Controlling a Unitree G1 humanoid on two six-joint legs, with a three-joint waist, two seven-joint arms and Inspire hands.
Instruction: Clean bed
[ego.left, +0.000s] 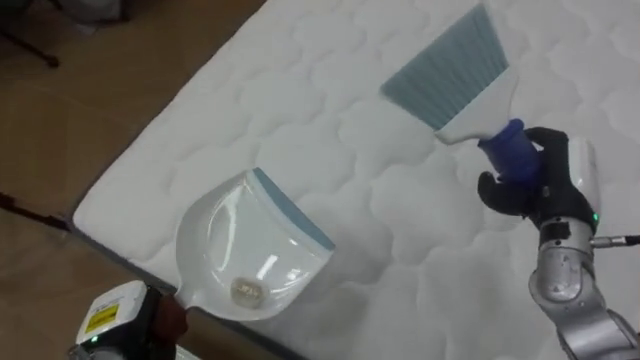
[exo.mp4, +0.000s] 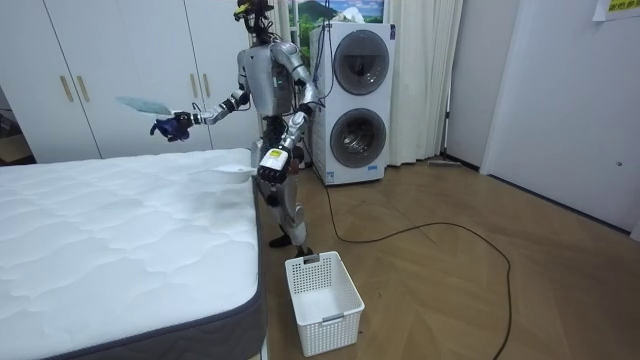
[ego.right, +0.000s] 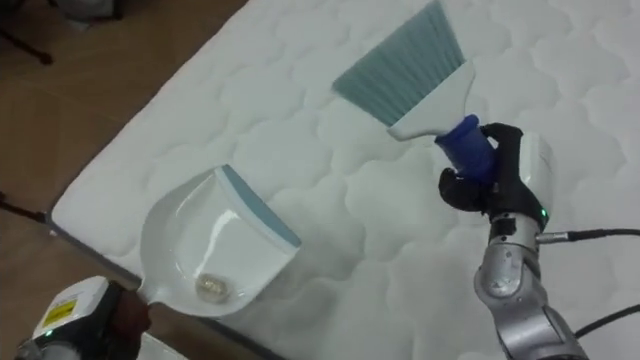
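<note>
A white dustpan (ego.left: 245, 250) with a blue-grey lip is held tilted just above the near corner of the white quilted mattress (ego.left: 330, 130). A small pale scrap (ego.left: 247, 291) lies in its bowl. My left hand (ego.left: 160, 318) at the lower left is curled round the pan's handle. My right hand (ego.left: 535, 180) is shut on the blue handle of a white brush (ego.left: 450, 70), whose grey-blue bristles point up and away, held above the mattress to the right of the pan. In the room view I stand at the bed's far corner with the brush (exo.mp4: 140, 103) raised over the bed.
The mattress edge (ego.left: 110, 215) runs diagonally, with wooden floor (ego.left: 60, 120) beyond it on the left. A white slatted basket (exo.mp4: 322, 298) stands on the floor by the bed. Behind me are white wardrobes (exo.mp4: 120, 70) and stacked washing machines (exo.mp4: 355, 100).
</note>
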